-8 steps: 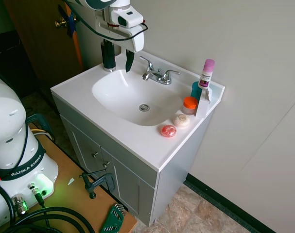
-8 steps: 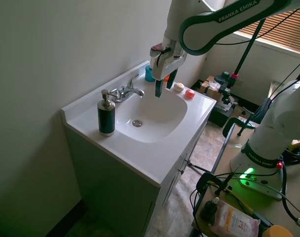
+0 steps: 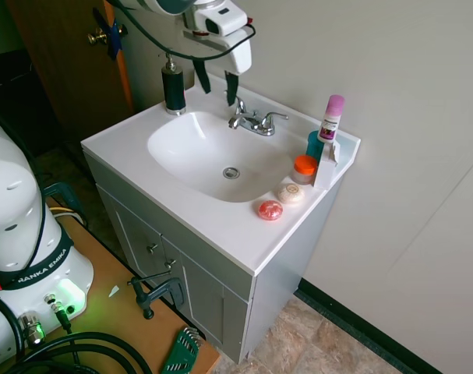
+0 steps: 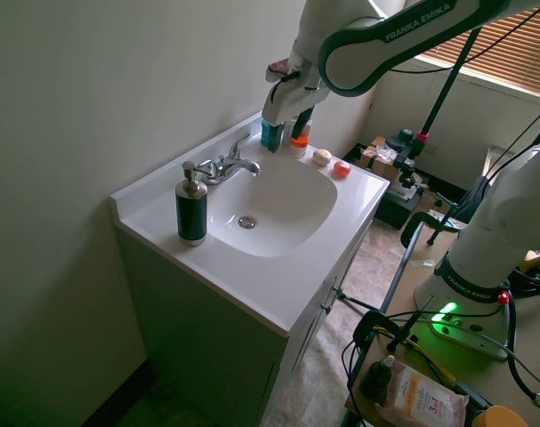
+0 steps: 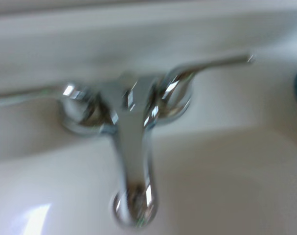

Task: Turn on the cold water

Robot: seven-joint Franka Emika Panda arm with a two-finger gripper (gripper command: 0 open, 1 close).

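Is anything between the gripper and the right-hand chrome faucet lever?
Nothing visible. The open gripper hangs above the faucet, and only air separates it from the small chrome right lever.

My own arm (image 4: 403, 31) carries the only clear print: "FRANKA EMIKA" in white capitals along a dark band on the link, seen in the second exterior view. In the first exterior view, the dark collar of my white base (image 3: 33, 273) shows "RANKA EMIKA", the first letter cut off. The pink-capped bottle (image 3: 330, 118) beside the sink has a label too small to read. The packet (image 4: 421, 400) at the lower edge has red print, unreadable.
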